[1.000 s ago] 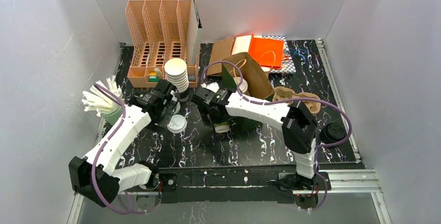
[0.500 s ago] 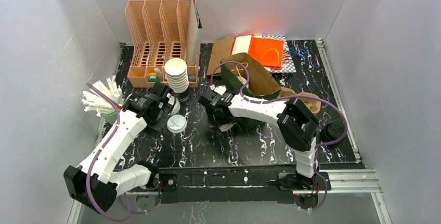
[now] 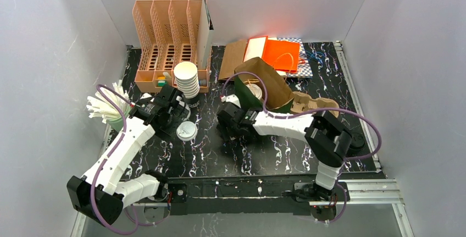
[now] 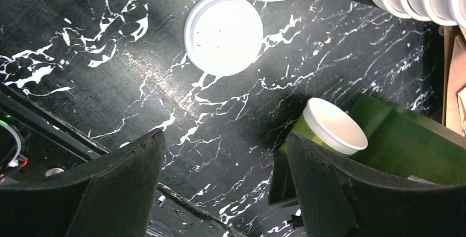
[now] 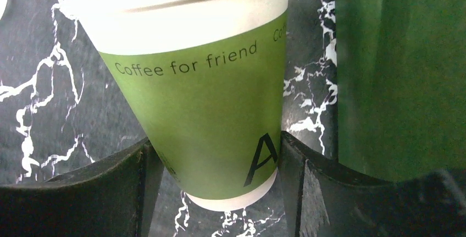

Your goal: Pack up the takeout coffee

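At mid-worktop (image 4: 82, 28), just left of the green-lined paper bag (image 4: 406, 143), the takeout cup (image 5: 203, 99) (green band printed "Coffee for friend", white rim) sat between the fingers of the right tool (image 5: 214, 149). Both fingers (image 5: 308, 193) met the lower body, one on each side, so I logged it as clamped on the cup; how firm the grip was could not be read.

Cup axis: base nearest the right tool's palm, rim pointing away from it. From the left wrist view it looked tilted, not upright. Whether the base touched the worktop: not visible. Lid on or off: off.

Key relation: the bag's green wall stood directly beside the cup, on its right side, with the bag mouth further to the far right. Judgement: the coming move is a lift and a carry far-right into the bag, and the right arm is plainly the nearer.

Left tool (image 4: 220, 187): fingers apart, holding nothing, above bare worktop. A loose white lid (image 4: 222, 33) lay near it.
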Controlling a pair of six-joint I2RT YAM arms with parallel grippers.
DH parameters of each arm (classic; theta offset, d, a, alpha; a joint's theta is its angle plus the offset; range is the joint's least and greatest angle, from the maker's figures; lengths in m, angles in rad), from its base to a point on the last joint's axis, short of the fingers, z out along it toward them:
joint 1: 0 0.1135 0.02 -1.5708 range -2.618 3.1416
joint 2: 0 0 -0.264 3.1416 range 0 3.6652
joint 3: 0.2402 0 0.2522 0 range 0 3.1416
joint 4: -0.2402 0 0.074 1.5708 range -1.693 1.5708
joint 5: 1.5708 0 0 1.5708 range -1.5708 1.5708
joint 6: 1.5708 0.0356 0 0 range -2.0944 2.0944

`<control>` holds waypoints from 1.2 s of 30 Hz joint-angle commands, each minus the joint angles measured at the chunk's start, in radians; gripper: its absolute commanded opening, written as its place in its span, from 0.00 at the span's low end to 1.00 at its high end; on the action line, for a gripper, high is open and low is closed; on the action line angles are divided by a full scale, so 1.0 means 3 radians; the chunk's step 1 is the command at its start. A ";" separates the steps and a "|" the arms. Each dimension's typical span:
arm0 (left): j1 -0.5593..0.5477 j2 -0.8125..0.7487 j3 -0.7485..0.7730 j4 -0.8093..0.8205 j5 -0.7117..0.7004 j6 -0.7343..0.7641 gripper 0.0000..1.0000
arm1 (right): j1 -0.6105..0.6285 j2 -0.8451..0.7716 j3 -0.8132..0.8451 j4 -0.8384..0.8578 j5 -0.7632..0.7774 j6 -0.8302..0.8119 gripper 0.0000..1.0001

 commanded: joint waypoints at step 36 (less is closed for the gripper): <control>0.0058 0.0067 0.0193 0.1149 0.1714 0.0802 0.00 | 0.0257 -0.1861 -0.1526 0.2848 -0.0433 -0.1640 0.96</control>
